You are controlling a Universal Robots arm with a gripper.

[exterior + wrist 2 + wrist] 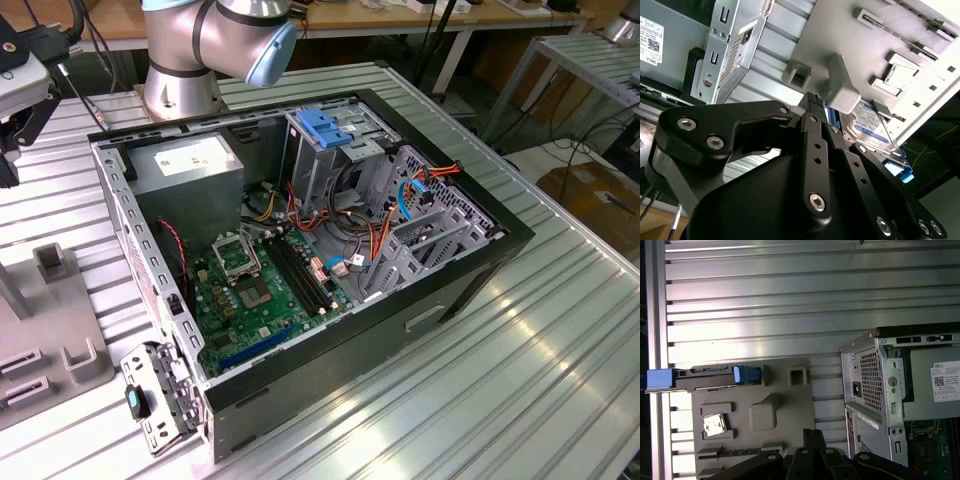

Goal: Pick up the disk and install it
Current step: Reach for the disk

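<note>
Both fingers (816,132) of my gripper (811,99) look pressed together with nothing between them, poised over the grey holder (785,400) that lies on the ribbed table (790,300) beside the open computer case (470,290). The disk (871,125) stands on edge in a slot at the holder's rim away from me. Its labelled face shows in the second wrist view, and its blue rails (746,374) stick out at the ends in the first wrist view. My tips are near it but not touching, with a raised grey block (842,92) close by them. As I judge it, the reach for the disk is the step in hand. Doing it well means spreading my fingers wider than the disk is thick while I am clear of the holder. They should line up across the flat metal faces rather than the rails, centred along its length so it won't swing, and keep off that block
</note>
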